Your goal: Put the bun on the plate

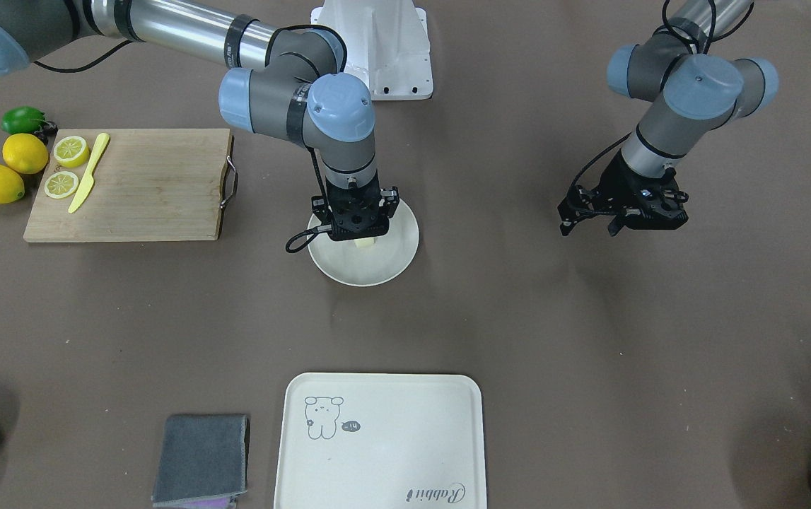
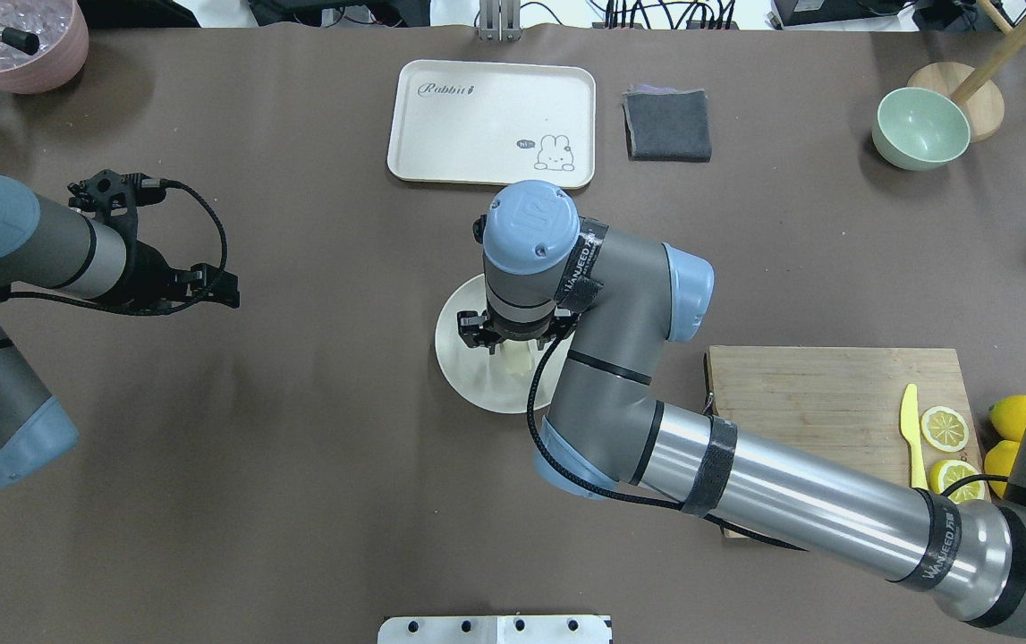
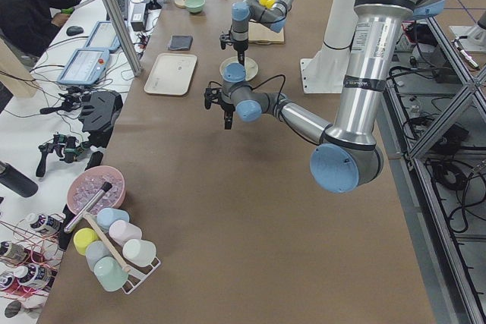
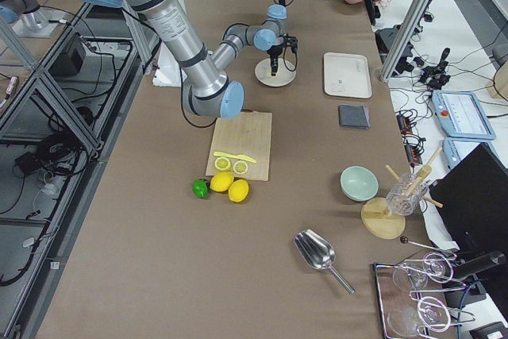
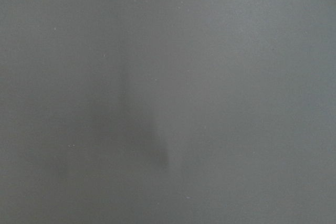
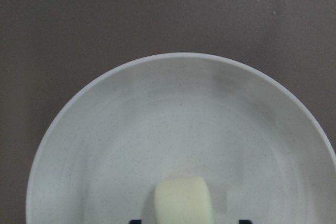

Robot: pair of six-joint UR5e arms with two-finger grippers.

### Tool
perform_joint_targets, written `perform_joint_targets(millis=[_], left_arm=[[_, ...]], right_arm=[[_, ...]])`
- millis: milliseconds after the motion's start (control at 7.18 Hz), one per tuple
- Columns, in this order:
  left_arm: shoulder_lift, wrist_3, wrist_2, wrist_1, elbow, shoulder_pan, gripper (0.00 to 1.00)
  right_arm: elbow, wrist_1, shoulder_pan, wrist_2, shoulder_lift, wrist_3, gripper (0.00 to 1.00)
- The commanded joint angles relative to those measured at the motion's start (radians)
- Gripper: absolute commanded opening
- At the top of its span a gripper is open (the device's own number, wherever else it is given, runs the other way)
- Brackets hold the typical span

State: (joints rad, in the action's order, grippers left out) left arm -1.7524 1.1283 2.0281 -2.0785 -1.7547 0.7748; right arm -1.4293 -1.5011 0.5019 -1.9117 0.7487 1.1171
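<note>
The bun, a small pale cream block, rests on the round cream-white plate near the middle of the table. My right gripper points straight down over the plate, open, its fingertips on either side of the bun with a small gap on each side. From overhead the bun peeks out under the right wrist, on the plate. My left gripper hovers over bare table well off to the side, open and holding nothing; its wrist view shows only the brown table surface.
A cream tray with a drawing and a grey cloth lie on the far side from the robot. A wooden cutting board carries lemon slices and a yellow knife, with lemons beside it. A green bowl stands at the far right.
</note>
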Motion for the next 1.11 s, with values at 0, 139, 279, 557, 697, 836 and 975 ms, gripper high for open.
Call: perform_joint_targets(millis=[0,139,279,557,697,836,975], left_arm=[[0.002,-0.092,0.07,0.017,0.003,0.033,0.97],[0.013,-0.169,0.098,0.032,0.026,0.076,0.97],[0.014,-0.253,0.13,0.047,0.056,0.145,0.97],[0.052,-0.582,0.263,0.216,0.057,0.353,0.97],[0.118,-0.736,0.265,0.224,0.06,0.426,0.97],[0.176,-0.846,0.264,0.235,0.063,0.496,0.97],[0.229,-0.857,0.258,0.235,0.058,0.535,0.97]], right_arm=[[-0.025,0.004,0.059,-0.01,0.017,-0.017,1.0],[-0.042,0.002,0.131,-0.07,0.049,-0.078,1.0],[-0.13,-0.001,0.223,-0.157,0.152,-0.203,1.0],[-0.262,-0.005,0.428,-0.304,0.381,-0.452,1.0],[-0.287,-0.005,0.498,-0.326,0.471,-0.561,1.0],[-0.293,0.001,0.545,-0.328,0.574,-0.736,1.0],[-0.289,-0.002,0.625,-0.348,0.651,-0.908,1.0]])
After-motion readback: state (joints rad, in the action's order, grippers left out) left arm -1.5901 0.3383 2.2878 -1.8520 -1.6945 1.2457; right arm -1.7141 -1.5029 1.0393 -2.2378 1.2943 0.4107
